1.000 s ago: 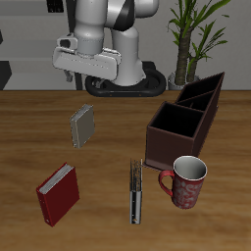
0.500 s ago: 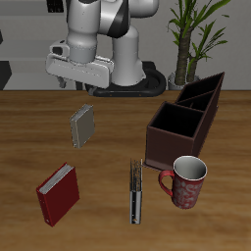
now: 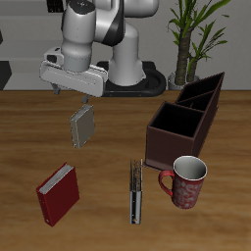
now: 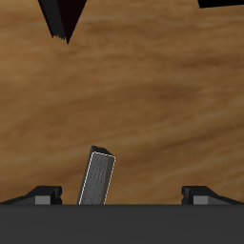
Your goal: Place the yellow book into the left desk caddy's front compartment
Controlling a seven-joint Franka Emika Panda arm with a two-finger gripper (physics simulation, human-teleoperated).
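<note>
The yellow book [image 3: 83, 126] stands upright on the table [image 3: 29, 137], free, just under your gripper [image 3: 73, 91].
Going left to right: red book [image 3: 58, 193], thin dark book [image 3: 136, 191], mug [image 3: 185, 182], then the left desk caddy [image 3: 186, 123], its front compartment [image 3: 177, 120] open upward. Your fingers [image 4: 195, 193] are spread, holding nothing. No writing is legible.
</note>
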